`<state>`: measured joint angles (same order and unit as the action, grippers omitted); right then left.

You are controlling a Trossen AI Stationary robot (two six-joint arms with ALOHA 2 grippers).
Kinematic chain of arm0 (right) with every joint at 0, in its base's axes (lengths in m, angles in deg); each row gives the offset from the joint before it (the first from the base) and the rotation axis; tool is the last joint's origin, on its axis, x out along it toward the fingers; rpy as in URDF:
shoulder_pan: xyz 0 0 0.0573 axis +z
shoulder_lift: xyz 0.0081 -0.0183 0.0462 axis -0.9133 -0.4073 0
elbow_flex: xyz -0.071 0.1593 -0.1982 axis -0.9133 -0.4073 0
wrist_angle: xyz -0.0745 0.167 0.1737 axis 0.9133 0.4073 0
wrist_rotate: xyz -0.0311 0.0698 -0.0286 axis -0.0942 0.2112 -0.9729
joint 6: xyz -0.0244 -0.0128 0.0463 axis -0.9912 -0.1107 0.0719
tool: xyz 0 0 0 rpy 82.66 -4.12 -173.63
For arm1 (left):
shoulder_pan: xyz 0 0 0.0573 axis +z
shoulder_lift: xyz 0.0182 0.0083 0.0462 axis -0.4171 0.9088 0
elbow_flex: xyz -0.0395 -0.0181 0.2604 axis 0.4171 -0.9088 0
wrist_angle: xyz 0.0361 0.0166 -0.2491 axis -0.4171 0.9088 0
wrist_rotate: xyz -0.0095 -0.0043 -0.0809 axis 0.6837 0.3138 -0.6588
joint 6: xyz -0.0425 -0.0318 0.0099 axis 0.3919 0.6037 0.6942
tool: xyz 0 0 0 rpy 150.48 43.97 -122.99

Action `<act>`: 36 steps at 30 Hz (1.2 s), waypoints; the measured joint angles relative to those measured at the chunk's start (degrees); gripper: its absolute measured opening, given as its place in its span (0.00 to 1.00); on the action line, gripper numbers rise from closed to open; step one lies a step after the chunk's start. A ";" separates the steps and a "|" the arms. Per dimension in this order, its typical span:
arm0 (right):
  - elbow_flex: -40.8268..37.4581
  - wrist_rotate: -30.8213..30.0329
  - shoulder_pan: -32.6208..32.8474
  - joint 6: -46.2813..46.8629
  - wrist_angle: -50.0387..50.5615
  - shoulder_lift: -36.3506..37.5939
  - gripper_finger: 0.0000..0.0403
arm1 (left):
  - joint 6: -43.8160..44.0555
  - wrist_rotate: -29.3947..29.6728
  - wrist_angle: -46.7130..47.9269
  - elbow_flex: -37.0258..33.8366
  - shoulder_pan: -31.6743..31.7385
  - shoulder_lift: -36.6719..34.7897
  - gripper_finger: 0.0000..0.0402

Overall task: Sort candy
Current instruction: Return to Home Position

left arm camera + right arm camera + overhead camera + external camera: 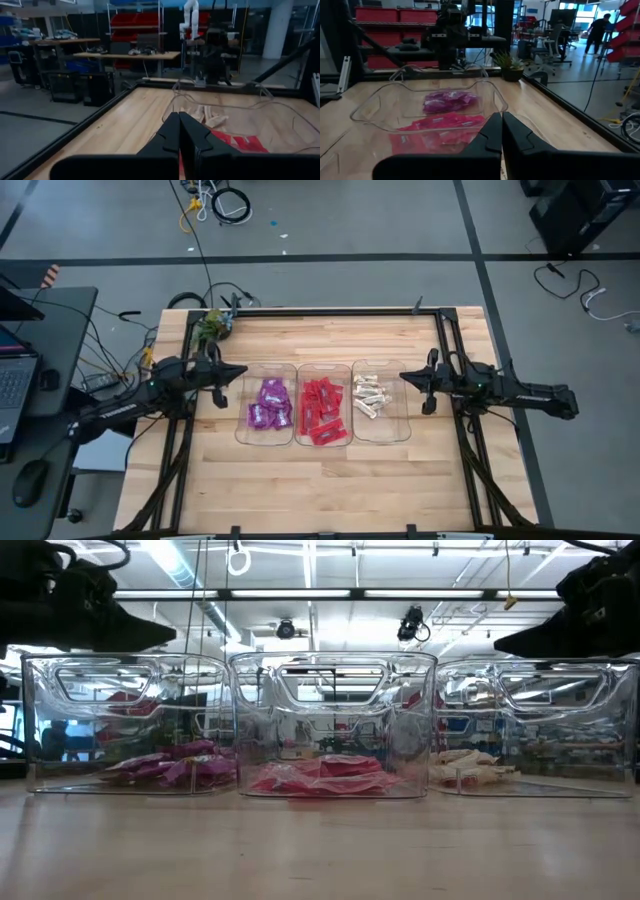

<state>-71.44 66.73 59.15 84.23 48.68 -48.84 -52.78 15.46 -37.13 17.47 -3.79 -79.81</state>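
Since purple candy (268, 404), red candy (322, 412) and cream candy (371, 396) lie apart in three clear bins (296, 367) at the counter's (330, 485) middle, sorting looks done, and the left fingers (167, 136) and right fingers (492, 134), pressed together empty near the outer bins, need only retract home.

a robotics lab or workshop: red parts bins (131, 21) on shelving, workbenches (125, 54), a white robot arm (190, 15), floor cables (218, 204).
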 joint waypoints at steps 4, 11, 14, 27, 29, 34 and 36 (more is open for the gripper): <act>0.05 -1.20 0.58 -0.04 0.01 -0.02 0.00 | 1.04 -1.33 2.36 0.48 -0.11 -0.69 0.00; 0.05 -2.12 0.79 -1.14 -0.02 -0.07 0.00 | 0.02 0.34 -2.68 -2.82 -0.63 -0.65 0.00; 0.08 -2.33 0.77 -1.24 -0.01 -0.17 0.00 | -0.49 0.98 -1.90 -2.80 -0.63 -0.50 0.00; 0.08 -1.68 0.79 -1.27 0.05 -0.61 0.00 | -0.56 0.96 -1.21 -2.82 -0.74 -0.47 0.01; 0.08 -1.65 0.76 -2.09 0.05 -0.61 0.00 | -0.58 0.96 -1.21 -2.82 -0.74 -0.47 0.01; 0.08 -1.27 0.63 -3.24 0.08 -0.61 0.00 | -0.63 1.06 -1.17 -2.84 -0.74 -0.47 0.02; 0.08 -1.24 0.70 -2.03 0.08 -0.61 0.00 | -0.63 1.58 -1.05 -2.84 -0.74 -0.41 0.02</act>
<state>-71.37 65.48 59.85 82.21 48.76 -49.45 -53.41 17.04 -38.19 14.63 -4.53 -80.22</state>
